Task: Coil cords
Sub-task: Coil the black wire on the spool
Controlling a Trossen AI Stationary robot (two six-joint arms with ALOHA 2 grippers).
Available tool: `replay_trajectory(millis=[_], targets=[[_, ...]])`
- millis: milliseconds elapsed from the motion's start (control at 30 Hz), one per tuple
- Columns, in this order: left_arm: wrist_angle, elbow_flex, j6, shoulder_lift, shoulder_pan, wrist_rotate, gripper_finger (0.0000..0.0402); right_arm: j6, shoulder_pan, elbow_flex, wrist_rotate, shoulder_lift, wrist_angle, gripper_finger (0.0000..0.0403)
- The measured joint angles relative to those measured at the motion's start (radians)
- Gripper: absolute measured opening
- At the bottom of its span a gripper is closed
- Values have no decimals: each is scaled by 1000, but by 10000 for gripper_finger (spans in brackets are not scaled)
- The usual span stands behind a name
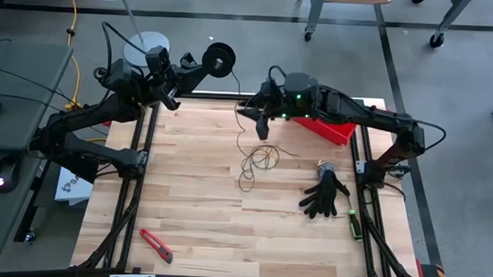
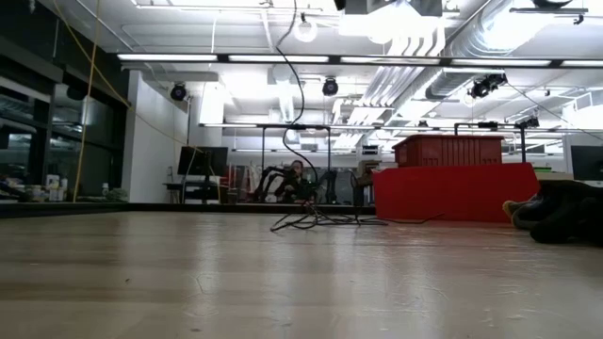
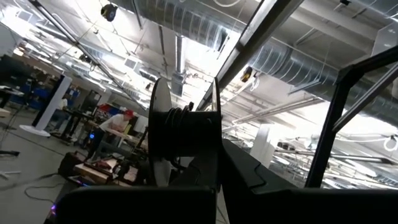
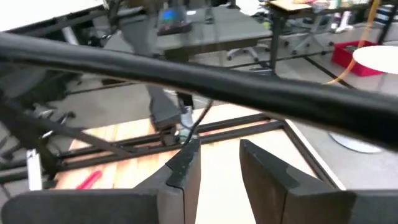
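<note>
We are holding the small round black spool [image 1: 220, 59] in the left gripper [image 1: 201, 64], fingers clamped tight on it, lifted beyond the far edge of the pale wooden table [image 1: 194, 227]; in the left wrist view the spool [image 3: 184, 134] is sitting flange-on with a few dark turns already on its core. The thin dark brownish cord [image 1: 256, 161] is lying mostly in a loose tangle on the table near its middle, with a strand rising toward the right gripper [image 1: 262, 123], which is hovering above the far part of the table; its fingers [image 4: 186, 167] are standing partly apart, and whether they are pinching the strand we cannot tell, since the cord is too fine to follow there.

To do this winding well, we are judging that the strand should run lightly taut from heap to spool; slack would let turns slip off the flange, while a hard pull would drag the whole tangle and knot it; the right gripper should be guiding, not yanking. The black glove [image 1: 325, 195] and the red box [image 1: 333, 127] are lying near enough to snag a dragged loop.
</note>
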Motion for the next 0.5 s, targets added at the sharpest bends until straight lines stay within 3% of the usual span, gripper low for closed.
replay_trajectory(millis=[233, 500], targets=[[-9, 0, -7, 0, 0, 4, 0, 138, -12, 1, -93, -17, 32, 103], [-8, -1, -7, 4, 0, 5, 0, 193, 0, 1, -30, 20, 70, 103]])
